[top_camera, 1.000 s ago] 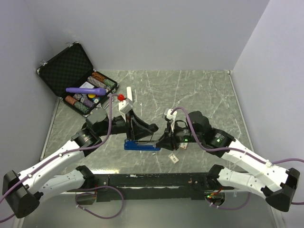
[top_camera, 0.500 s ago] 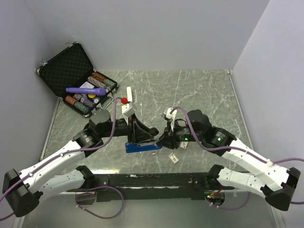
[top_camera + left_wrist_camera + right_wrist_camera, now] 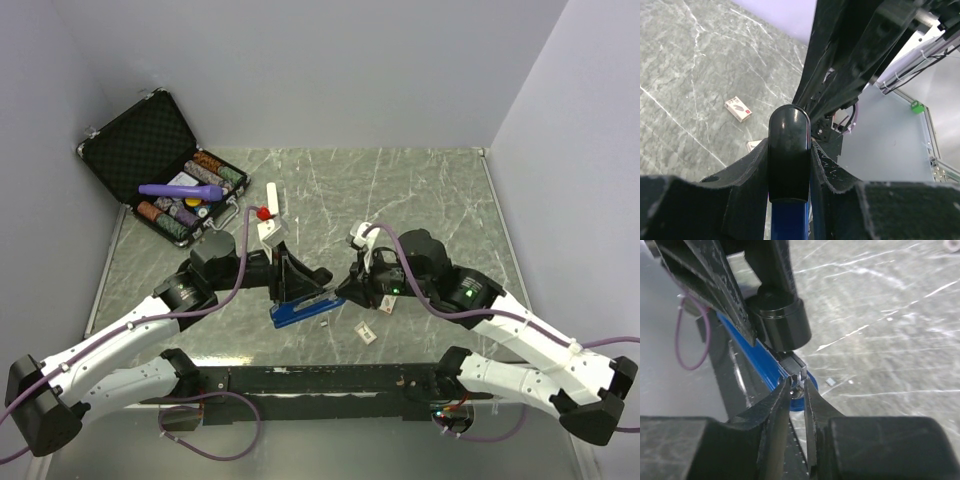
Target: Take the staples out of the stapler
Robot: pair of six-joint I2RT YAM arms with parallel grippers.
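Observation:
The blue stapler [image 3: 300,311] with a black top lies slanted, front end raised toward the right. My left gripper [image 3: 288,283] is shut on it from the side; in the left wrist view the left gripper [image 3: 789,167] clamps the stapler's black end [image 3: 789,145]. My right gripper [image 3: 345,290] is at the stapler's front end. In the right wrist view the right gripper [image 3: 797,385] has its fingertips pinched on the small metal staple rail tip [image 3: 796,372] that sticks out of the stapler's blue body [image 3: 752,357].
An open black case [image 3: 140,150] with chips and a purple tube [image 3: 180,190] stands at the back left. A white bar [image 3: 271,195] and a red piece [image 3: 264,212] lie behind the left gripper. A small white box [image 3: 366,335] and a tiny grey bit [image 3: 324,323] lie near the stapler.
The stapler has turned from level to slanted, its right end raised. The left gripper has shifted slightly down with it. The right gripper has moved up a little at the front end.

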